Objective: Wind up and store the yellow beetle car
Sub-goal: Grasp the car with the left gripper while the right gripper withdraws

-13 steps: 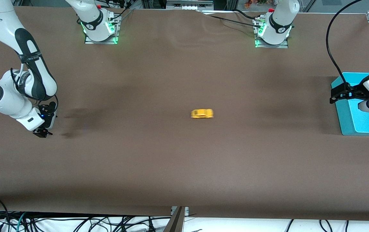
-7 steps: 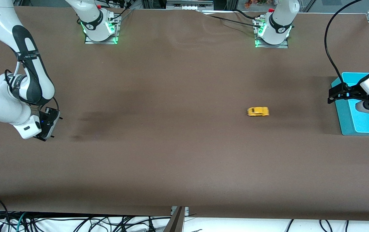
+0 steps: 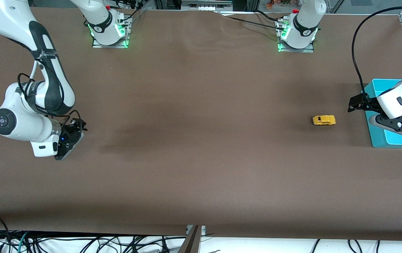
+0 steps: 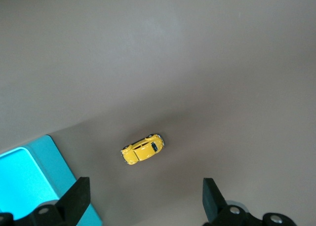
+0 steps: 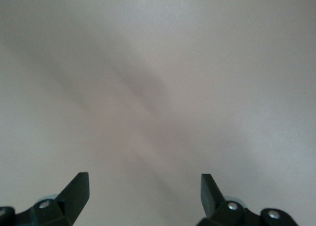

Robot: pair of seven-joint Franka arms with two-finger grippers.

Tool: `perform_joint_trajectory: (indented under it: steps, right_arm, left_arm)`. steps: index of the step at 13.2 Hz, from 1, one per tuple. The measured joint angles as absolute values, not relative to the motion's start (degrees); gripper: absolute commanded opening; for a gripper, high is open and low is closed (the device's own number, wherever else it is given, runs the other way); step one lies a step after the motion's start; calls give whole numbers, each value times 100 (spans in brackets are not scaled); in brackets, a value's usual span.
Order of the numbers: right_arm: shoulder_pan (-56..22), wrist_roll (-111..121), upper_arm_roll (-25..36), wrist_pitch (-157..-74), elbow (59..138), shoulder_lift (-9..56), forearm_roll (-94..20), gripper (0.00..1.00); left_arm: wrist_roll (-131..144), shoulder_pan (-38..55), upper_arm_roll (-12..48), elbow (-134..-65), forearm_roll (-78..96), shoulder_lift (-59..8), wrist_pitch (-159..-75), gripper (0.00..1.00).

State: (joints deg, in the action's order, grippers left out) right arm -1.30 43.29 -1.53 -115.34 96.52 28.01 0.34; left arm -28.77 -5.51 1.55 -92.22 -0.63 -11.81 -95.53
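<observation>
Yellow beetle car (image 3: 323, 120): one, alone.

Both arms are glossy white with rounded joints and black bands bearing white lettering, black cables looping along them to black two-finger grippers, the left gripper (image 3: 356, 104) and the right gripper (image 3: 78, 125).
</observation>
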Motion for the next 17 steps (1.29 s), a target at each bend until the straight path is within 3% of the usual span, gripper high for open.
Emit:
perform_joint_trajectory:
  steps: [7,14,17]
  right_arm:
    - [-827,615,-195,-9740,8425,2467,28,100]
    - [-759,225,-32,-9129,8349,1486,482,100]
    - [-389,179,43,-8956,8353,1177,529,100]
  left_arm:
    - [-5684,-1446,102,-9533,-63,-2188,-10000,100]
    - [-7754,-1630,104,-11363,-63,-2352,-12820,100]
    - [-8062,-1794,101,-12153,-63,-2380,-13870,100]
